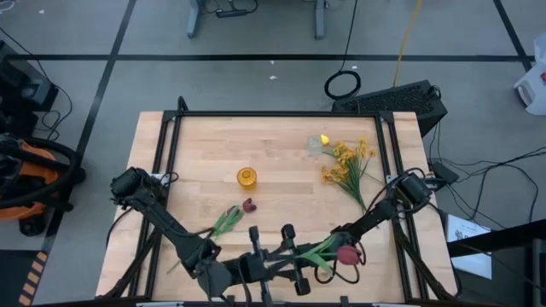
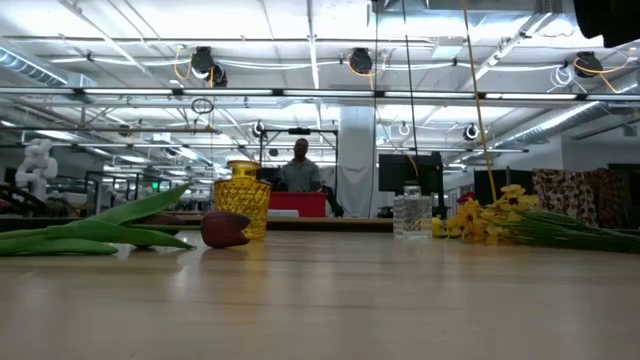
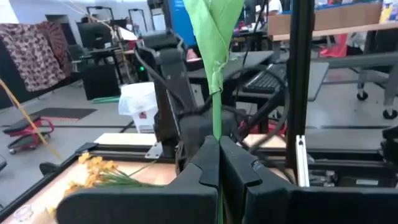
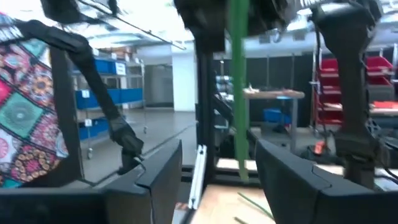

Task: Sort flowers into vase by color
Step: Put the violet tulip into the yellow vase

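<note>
My left claw [image 3: 219,163], pressed shut on a red tulip's green stem [image 3: 216,93], faces my spread right claw [image 4: 217,171]; yellow sprays [image 1: 348,164] and amber vase [image 1: 246,177] lie beyond.

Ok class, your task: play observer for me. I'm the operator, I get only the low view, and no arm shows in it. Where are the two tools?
Observer: The left tool and the right tool meet at the table edge farthest from the clear vase.
Operator: Is either one holding a flower?
Observer: The left tool is shut on the green stem of a red tulip, whose head shows in the high view.
</note>
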Controlling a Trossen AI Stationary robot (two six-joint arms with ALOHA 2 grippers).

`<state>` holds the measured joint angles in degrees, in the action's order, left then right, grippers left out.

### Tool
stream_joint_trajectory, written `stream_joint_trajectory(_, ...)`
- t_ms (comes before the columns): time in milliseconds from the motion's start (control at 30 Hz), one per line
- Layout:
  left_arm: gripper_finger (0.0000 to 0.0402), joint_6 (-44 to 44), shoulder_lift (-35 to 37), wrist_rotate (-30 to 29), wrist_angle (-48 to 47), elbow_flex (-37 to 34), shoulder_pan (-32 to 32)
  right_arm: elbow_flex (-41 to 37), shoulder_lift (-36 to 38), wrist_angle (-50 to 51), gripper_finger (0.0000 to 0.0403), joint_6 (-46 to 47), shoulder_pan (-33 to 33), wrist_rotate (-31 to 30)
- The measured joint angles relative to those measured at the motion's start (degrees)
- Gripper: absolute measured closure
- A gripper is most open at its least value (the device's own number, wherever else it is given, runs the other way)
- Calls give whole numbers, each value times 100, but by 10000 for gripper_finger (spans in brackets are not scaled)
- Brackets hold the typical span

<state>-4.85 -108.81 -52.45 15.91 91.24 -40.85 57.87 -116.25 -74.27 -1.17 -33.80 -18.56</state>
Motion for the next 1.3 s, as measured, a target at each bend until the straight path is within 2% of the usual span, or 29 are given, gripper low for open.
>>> stream_joint_trajectory(167,402,-98,0,14,826,-454,-5,0,2,-241,208,-13,-17,78)
stream_joint_trajectory(267,402,-380,0,18,1314,-667,-59,0,2,-226,230,-10,-15,74)
stream_joint_trajectory(367,402,-526,0,19,1652,-815,-98,0,2,-232,284,1,-15,74)
stream_joint_trajectory(467,402,-649,0,21,1679,-828,-151,0,2,-184,360,65,-15,74)
stream_joint_trajectory(533,402,-648,0,20,1680,-828,-181,0,4,-132,390,125,-15,74)
stream_joint_trajectory(733,375,-634,0,-61,1639,-828,-270,0,51,127,399,363,-55,-61)
stream_joint_trajectory(833,348,-636,-2,-349,1684,-828,-368,0,144,597,400,443,-125,-392)
stream_joint_trajectory(1033,295,-749,-2,-875,1678,-828,-593,0,508,1736,401,857,-177,-628)
stream_joint_trajectory(1233,261,-252,12,-1227,1564,-828,-750,-2,930,2934,402,1136,-274,-911)
stream_joint_trajectory(1300,253,194,96,-1298,1089,-828,-778,0,1036,3226,402,1179,-334,-1016)
